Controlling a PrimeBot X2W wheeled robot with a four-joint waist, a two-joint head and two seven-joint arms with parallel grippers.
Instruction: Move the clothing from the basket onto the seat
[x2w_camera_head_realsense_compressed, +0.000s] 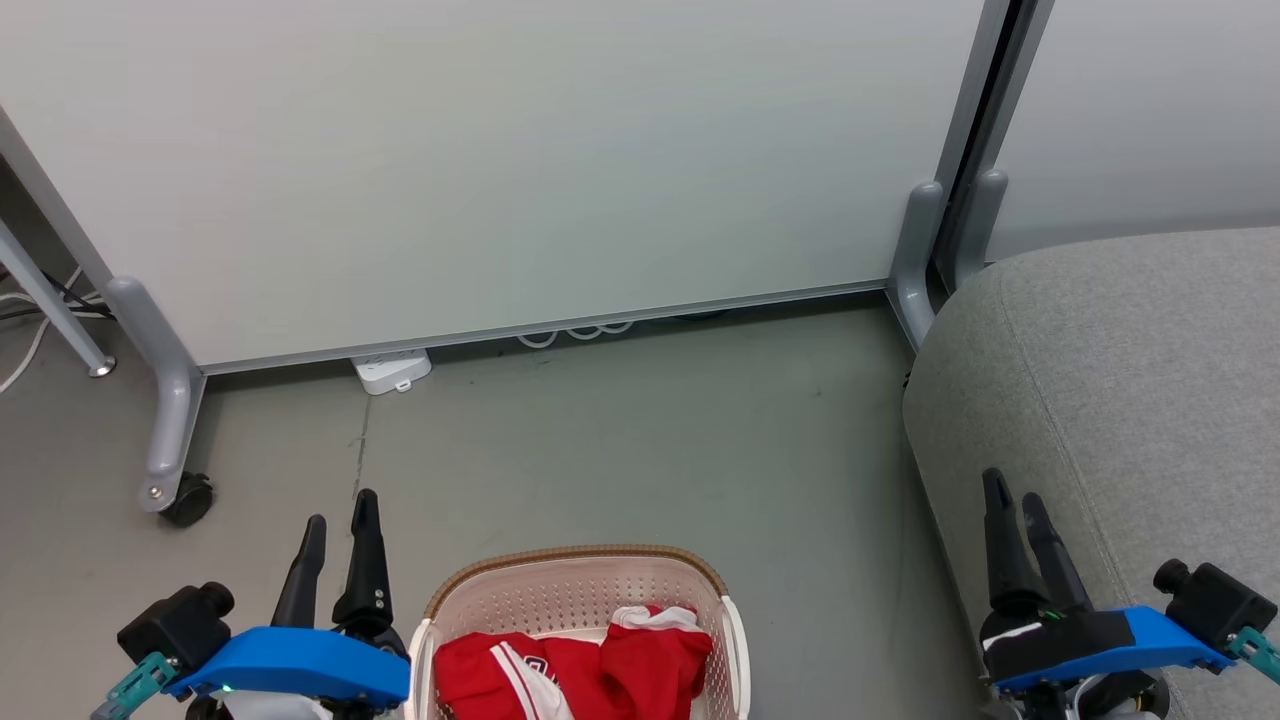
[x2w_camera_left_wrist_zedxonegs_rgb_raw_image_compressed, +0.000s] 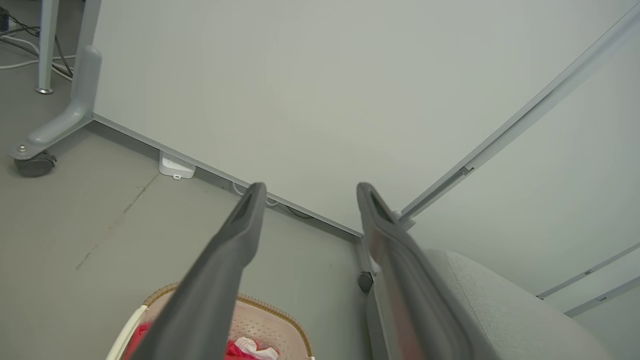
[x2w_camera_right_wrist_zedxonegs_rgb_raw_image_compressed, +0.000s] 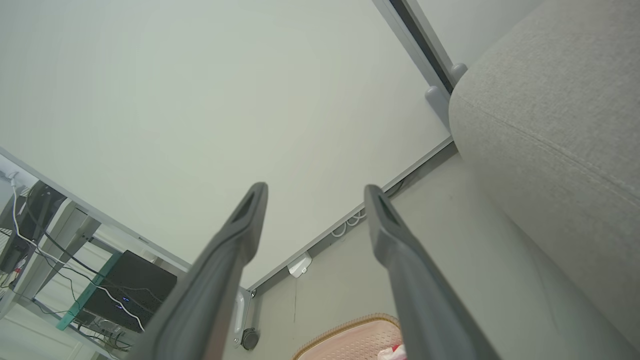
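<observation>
- Clothing (x2w_camera_head_realsense_compressed: 570, 675) lies heaped in the basket (x2w_camera_head_realsense_compressed: 580, 553), which stands on the floor (x2w_camera_head_realsense_compressed: 650, 440) between the two arms at the bottom of the head view. A striped jersey (x2w_camera_head_realsense_compressed: 505, 675) sits on the left and a plainer red piece (x2w_camera_head_realsense_compressed: 655, 640) with white trim on the right, the two overlapping.
- The seat (x2w_camera_head_realsense_compressed: 1120, 380) is on the robot's right, with a strip of floor between it and the basket.
- The left tool (x2w_camera_head_realsense_compressed: 342, 508) hovers just beside the basket's left wall, its fingers apart and holding nothing. The right tool (x2w_camera_head_realsense_compressed: 1012, 487) hangs over the seat's near edge, also parted and empty.
- Likely trouble:
  - Because the garments overlap, lifting one could drag the other over the rim and onto the floor.
  - The basket looks light, so a finger snagging its perforated wall or woven-look rim could tilt or lift it.
  - A shallow pinch on slack cloth might slip during the carry and drop the garment short of the seat's rounded edge.
- The partition panel (x2w_camera_head_realsense_compressed: 500, 160) stands behind, with its caster (x2w_camera_head_realsense_compressed: 188, 498) at the left. A white power strip (x2w_camera_head_realsense_compressed: 392, 370) and looped cables (x2w_camera_head_realsense_compressed: 575, 333) run along its base.
- All of these sit well apart from the route between basket and seat, and nothing stands in that gap.
</observation>
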